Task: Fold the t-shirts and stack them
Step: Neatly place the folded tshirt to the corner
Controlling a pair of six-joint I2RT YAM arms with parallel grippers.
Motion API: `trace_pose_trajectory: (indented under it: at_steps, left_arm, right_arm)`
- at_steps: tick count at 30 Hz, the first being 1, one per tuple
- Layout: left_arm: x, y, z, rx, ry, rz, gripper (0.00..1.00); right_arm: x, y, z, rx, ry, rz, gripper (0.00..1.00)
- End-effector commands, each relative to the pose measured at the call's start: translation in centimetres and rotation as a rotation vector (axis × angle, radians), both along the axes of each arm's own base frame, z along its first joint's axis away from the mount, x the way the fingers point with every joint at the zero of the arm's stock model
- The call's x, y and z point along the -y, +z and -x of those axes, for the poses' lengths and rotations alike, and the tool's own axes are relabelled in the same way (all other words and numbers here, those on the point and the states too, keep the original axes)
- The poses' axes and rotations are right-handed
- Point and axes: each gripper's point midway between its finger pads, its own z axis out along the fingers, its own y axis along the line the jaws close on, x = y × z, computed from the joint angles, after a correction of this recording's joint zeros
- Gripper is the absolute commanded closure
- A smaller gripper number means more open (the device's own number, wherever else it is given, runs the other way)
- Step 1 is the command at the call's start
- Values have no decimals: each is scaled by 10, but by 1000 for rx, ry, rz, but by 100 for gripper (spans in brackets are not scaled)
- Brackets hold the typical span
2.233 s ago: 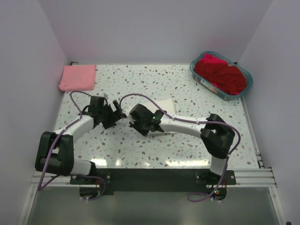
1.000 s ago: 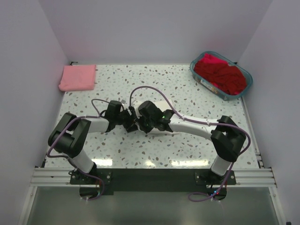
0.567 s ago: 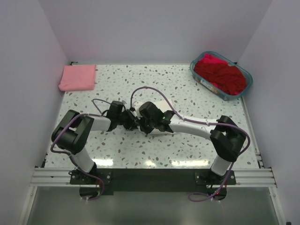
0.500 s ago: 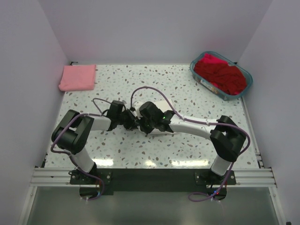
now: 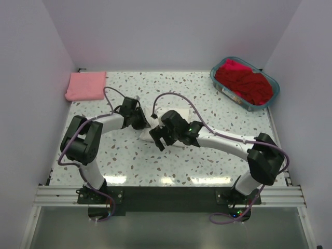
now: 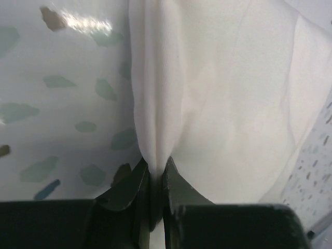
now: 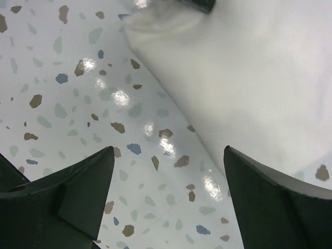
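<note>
Folded plain pink cloth t-shirt (image 5: 85, 86) at far left corner of speckled terrazzo table (image 5: 124, 161). Left gripper (image 6: 155, 167) clamped on a raised fold of white cloth t-shirt (image 6: 233, 104), mid-table. Right gripper (image 7: 168, 155) just right of it, fingers wide apart over bare table beside the white shirt's edge, holding nothing. Red cloth t-shirts (image 5: 244, 83) heaped in teal plastic basket (image 5: 251, 108), far right.
</note>
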Motion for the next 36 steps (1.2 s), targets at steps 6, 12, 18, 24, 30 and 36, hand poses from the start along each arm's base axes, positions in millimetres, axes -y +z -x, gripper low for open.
trace_pose_trajectory:
  at_steps: [6,12,18,24,30,36]
  left_arm:
    - [-89,13,-57,117,-45,-432,100]
    - [-141,44,-110,206,-3,-576,100]
    - [-177,60,-151,253,5,-689,100]
    - [-203,81,-194,319,40,-722,100]
    - [-223,101,-224,375,59,-753,100]
    - [-255,118,-242,415,119,-762,100]
  right_arm:
    - [89,0,-13,-14,-289,61,1]
    - [117,-10,-2,-45,-320,109,1]
    - [129,-15,6,-53,-326,133,2]
    - [139,-13,4,-38,-304,182,2]
    - [140,-15,0,-45,-291,206,2]
    - [142,-17,-6,-40,-288,235,2]
